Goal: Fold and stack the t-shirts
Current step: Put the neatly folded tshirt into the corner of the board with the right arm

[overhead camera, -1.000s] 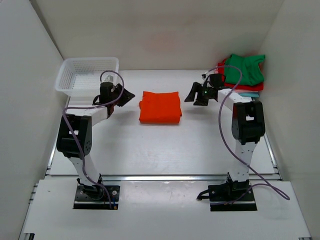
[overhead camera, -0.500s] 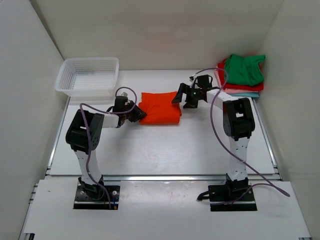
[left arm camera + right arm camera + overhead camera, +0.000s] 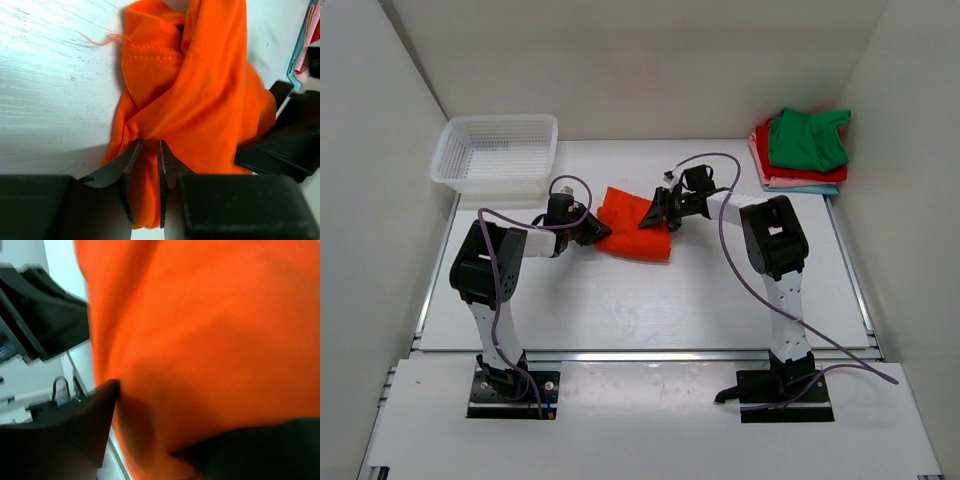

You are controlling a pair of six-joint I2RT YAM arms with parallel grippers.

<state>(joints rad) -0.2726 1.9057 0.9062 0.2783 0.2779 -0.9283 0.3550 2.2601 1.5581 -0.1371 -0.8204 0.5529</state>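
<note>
The bright orange t-shirt [image 3: 638,232] lies rumpled on the table's middle. My left gripper [image 3: 592,230] is at its left edge. In the left wrist view the left gripper [image 3: 149,150] is shut, pinching a fold of the orange t-shirt [image 3: 200,100]. My right gripper [image 3: 658,214] is on its upper right corner. In the right wrist view the orange t-shirt [image 3: 210,330] fills the frame and packs the gap between the fingers [image 3: 95,410]. Folded t-shirts [image 3: 802,150] in green, red, pink and light blue are stacked at the back right.
A white mesh basket [image 3: 452,160] stands at the back left. White walls close in the left, right and back sides. A rail runs along the table's near edge [image 3: 640,352].
My right gripper moved left onto the orange t-shirt's corner. My left gripper stayed at the left edge. The flat folded t-shirt got rumpled and bunched toward the left.
</note>
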